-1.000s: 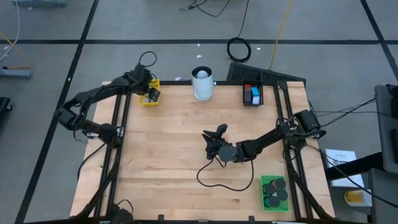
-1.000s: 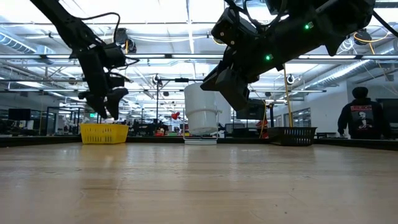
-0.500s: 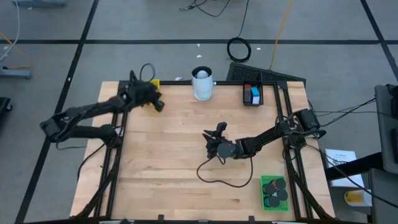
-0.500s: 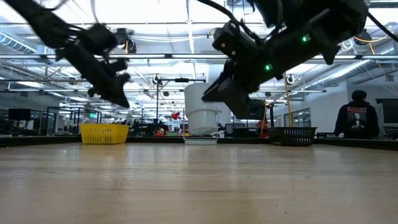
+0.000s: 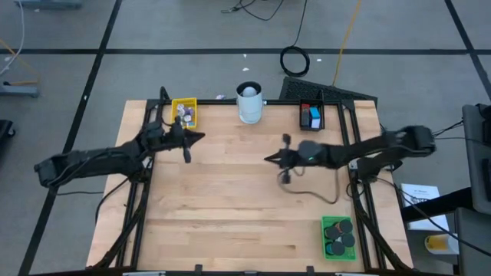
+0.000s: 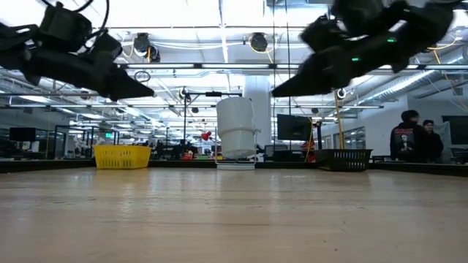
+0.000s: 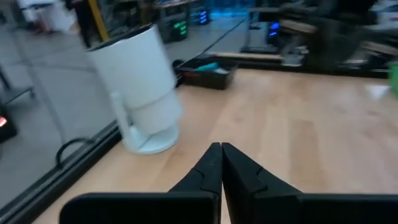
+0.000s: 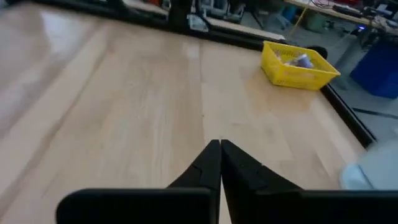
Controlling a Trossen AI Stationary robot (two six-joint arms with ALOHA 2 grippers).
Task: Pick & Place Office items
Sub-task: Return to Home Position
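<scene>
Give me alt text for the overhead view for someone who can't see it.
Two dark arms reach inward above a wooden table, the left tool and right tool shut and empty. A yellow tray, white cylinder and black tray line the far edge; a green tray holds black discs.

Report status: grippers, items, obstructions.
Left gripper shut, empty, raised. Right gripper shut, empty, raised mid-table. Office items in yellow bin, black bin, green bin. White cylinder at far edge.

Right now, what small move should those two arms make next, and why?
Probably draw both arms back to rest. The left gripper and right gripper are shut and empty above the table, and the small items seen lie in the yellow tray, black tray and green tray.
</scene>
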